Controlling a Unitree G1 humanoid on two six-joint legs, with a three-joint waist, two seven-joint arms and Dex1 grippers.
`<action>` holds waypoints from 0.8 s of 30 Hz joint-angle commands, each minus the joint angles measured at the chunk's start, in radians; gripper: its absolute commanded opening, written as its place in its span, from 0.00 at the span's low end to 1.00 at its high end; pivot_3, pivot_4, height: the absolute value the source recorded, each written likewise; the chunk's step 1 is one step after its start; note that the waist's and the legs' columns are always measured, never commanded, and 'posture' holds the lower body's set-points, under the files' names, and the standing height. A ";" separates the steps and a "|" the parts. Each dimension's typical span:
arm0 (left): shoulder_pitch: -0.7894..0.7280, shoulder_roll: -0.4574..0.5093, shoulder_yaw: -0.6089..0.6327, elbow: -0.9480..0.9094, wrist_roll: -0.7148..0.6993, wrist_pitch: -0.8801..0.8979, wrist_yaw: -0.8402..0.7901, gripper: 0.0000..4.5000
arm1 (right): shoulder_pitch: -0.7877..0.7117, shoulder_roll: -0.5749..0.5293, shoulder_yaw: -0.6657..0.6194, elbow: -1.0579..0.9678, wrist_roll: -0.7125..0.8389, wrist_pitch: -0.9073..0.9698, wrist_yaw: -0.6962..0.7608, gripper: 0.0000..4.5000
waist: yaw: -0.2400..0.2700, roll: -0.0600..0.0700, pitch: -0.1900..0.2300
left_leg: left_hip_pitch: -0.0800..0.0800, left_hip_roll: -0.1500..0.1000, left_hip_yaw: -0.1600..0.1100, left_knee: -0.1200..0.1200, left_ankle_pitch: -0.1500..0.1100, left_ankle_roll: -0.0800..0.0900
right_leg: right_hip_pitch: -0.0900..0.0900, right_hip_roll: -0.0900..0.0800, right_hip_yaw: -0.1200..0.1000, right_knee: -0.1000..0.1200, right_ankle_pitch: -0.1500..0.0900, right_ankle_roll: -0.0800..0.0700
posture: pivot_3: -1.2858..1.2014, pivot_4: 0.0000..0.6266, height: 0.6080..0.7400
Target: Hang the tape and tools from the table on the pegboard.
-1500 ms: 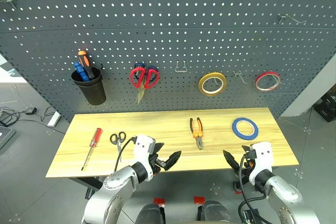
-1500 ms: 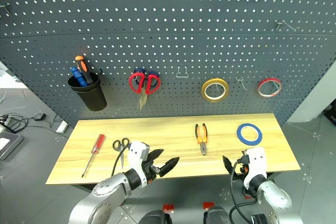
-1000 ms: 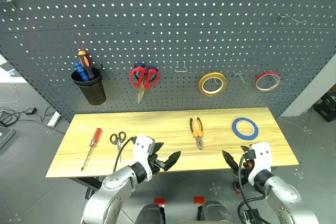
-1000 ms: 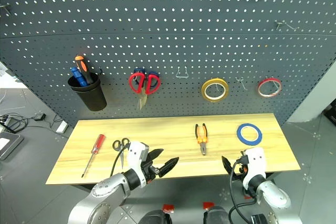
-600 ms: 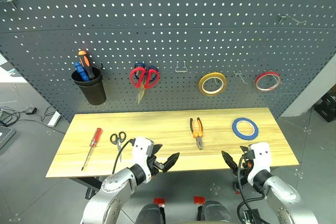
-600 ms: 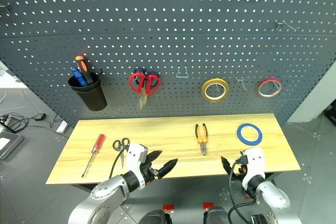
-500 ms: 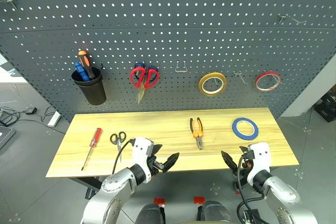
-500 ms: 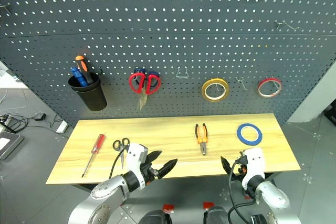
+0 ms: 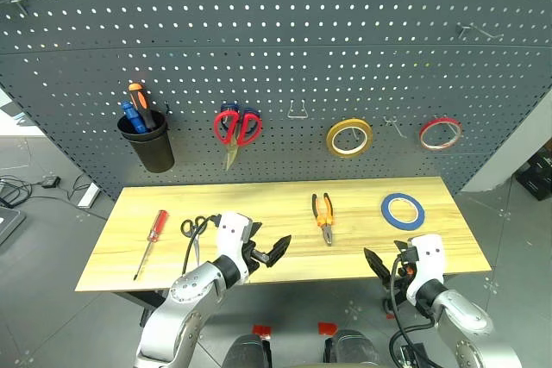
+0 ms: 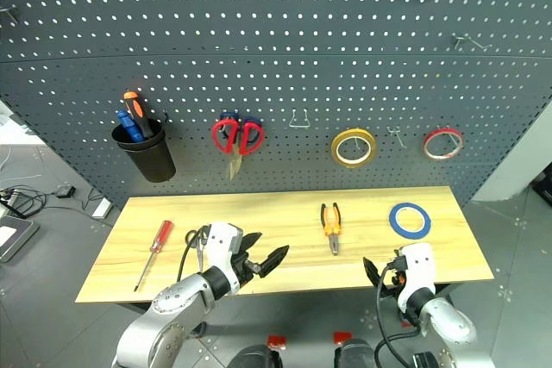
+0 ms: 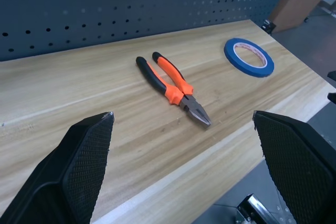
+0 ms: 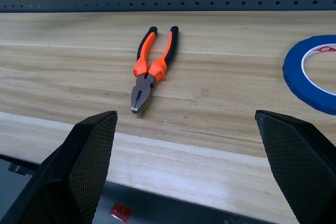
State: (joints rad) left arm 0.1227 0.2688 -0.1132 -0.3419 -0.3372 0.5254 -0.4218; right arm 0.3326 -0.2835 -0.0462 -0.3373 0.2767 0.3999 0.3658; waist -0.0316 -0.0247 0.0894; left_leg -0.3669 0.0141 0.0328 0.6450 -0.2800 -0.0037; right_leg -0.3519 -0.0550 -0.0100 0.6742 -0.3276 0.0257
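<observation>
Step in hand: the start; nothing is picked up, and all four task things lie on the worktop [image 9: 259,204].
Left pincer [image 9: 263,252]: spread wide, empty, over the worktop's near edge, aimed toward the pliers [image 9: 323,216].
Right pincer [image 9: 385,265]: spread, empty, at the near edge below the blue tape [image 9: 403,210].
Other tools: small scissors [image 9: 194,228] and screwdriver [image 9: 152,239] lie at the left end.
Next move: probably reach on to the pliers, close on the handles, and lift to a free hook [image 9: 297,112] on the pegboard [image 9: 345,40].
Around: black cup [image 9: 147,142], red-and-blue scissors [image 9: 235,129], yellow roll [image 9: 348,137] and red roll [image 9: 439,134] already hang.
In the way: nothing lies between pincer and pliers.
</observation>
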 commanded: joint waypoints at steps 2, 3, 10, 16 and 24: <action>-0.046 -0.005 -0.006 -0.029 0.012 -0.003 0.010 0.99 | -0.002 -0.019 -0.037 -0.040 0.014 0.000 0.005 1.00 | 0.000 0.000 0.000 | 0.000 0.000 0.000 0.000 0.000 0.000 | 0.000 0.000 0.000 0.000 0.000 0.000 | 0.48 0.13 1.00; -0.057 -0.004 -0.008 -0.031 0.014 -0.007 0.007 0.99 | -0.001 -0.024 -0.042 -0.044 0.014 0.002 0.006 1.00 | 0.000 0.000 0.000 | 0.000 0.000 0.000 0.000 0.000 0.000 | 0.000 0.000 0.000 0.000 0.000 0.000 | 0.48 0.14 1.00; -0.150 0.039 -0.070 -0.041 0.035 0.011 -0.047 0.99 | 0.022 -0.081 -0.050 -0.102 0.003 0.009 0.021 1.00 | -0.002 0.001 0.009 | 0.000 0.000 0.000 0.000 0.000 0.000 | 0.000 0.000 0.000 0.000 0.000 0.000 | 0.46 0.16 1.00; -0.220 0.094 -0.093 -0.006 0.033 0.013 -0.128 0.99 | 0.016 -0.140 -0.077 -0.138 -0.002 0.023 0.018 1.00 | -0.010 0.003 0.016 | 0.000 0.000 0.001 0.000 0.000 0.000 | 0.000 0.000 0.001 0.000 0.000 0.000 | 0.45 0.18 1.00; -0.307 0.130 -0.093 0.109 0.071 -0.043 -0.192 0.99 | -0.151 -0.256 -0.030 -0.070 -0.061 0.174 0.027 1.00 | -0.028 -0.001 0.034 | 0.001 -0.001 0.000 0.001 0.000 0.000 | 0.001 0.001 0.001 0.000 0.001 0.001 | 0.44 0.22 1.00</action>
State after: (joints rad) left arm -0.1647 0.3941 -0.2046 -0.2279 -0.2719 0.5126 -0.5955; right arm 0.2076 -0.5231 -0.0830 -0.4081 0.2351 0.5447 0.3793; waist -0.0597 -0.0260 0.1236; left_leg -0.3664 0.0134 0.0330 0.6459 -0.2798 -0.0035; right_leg -0.3514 -0.0541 -0.0091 0.6746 -0.3271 0.0264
